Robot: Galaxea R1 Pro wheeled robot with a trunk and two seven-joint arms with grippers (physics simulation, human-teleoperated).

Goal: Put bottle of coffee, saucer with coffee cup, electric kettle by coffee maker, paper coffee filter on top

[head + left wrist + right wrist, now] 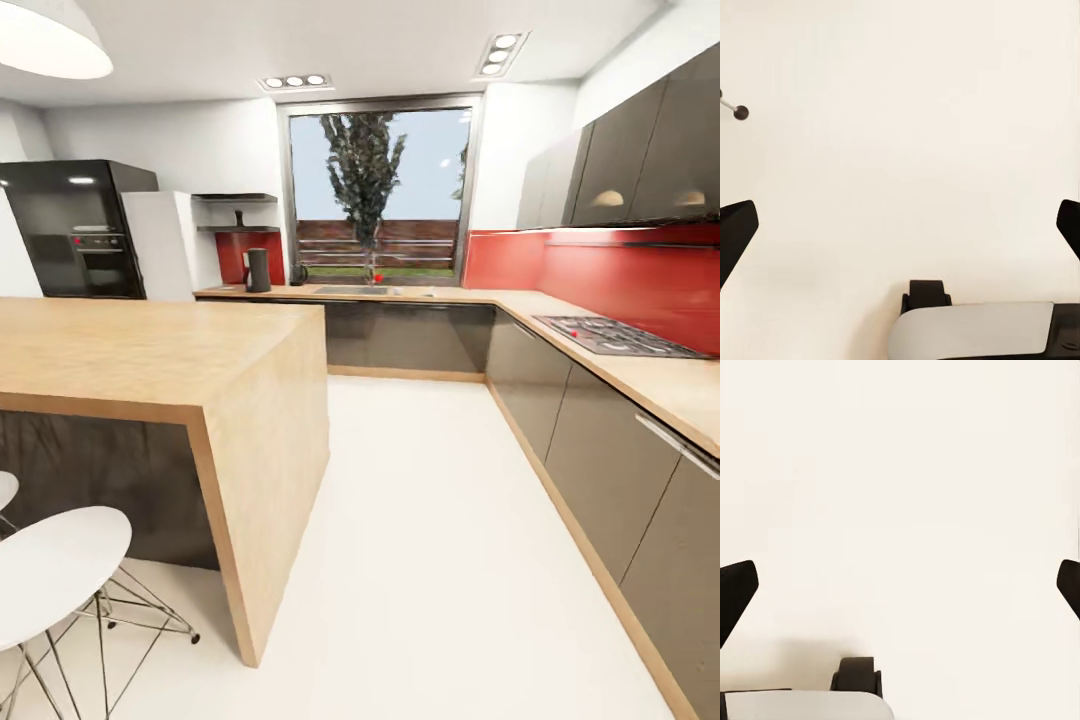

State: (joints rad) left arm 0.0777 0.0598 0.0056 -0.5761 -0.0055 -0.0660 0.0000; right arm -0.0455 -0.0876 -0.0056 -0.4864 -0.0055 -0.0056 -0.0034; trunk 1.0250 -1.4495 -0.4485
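Head view puts you at the near end of the kitchen, looking down a white floor (440, 560) toward the window (378, 190). The kitchen countertop (470, 296) runs under that window and turns along your right side, where a hob (615, 337) sits in it below the red backsplash (630, 280). The coffee maker (257, 269) stands on the far left stretch of that worktop, tall and dark against a red panel. Just to its right, nearer the window, a small dark rounded shape is probably the electric kettle (299, 274), though it is too small here to be sure. The inset sink (352, 290) lies further right along the same run. Above the machine you have two wall shelves; the lower one, the kitchen shelf (238, 229), carries a small dark object that may be the bottle of coffee (239, 217). The wooden island bar (150, 350) fills your left foreground, with a white stool (50, 575) beside it.

In the left wrist view, your left gripper (900, 229) points at bare floor, its fingers (735, 236) spread wide and holding nothing; a stool foot (740, 112) and part of the robot base (975, 330) show too. The right wrist view shows your right gripper (900, 589) likewise spread wide and empty over the floor.
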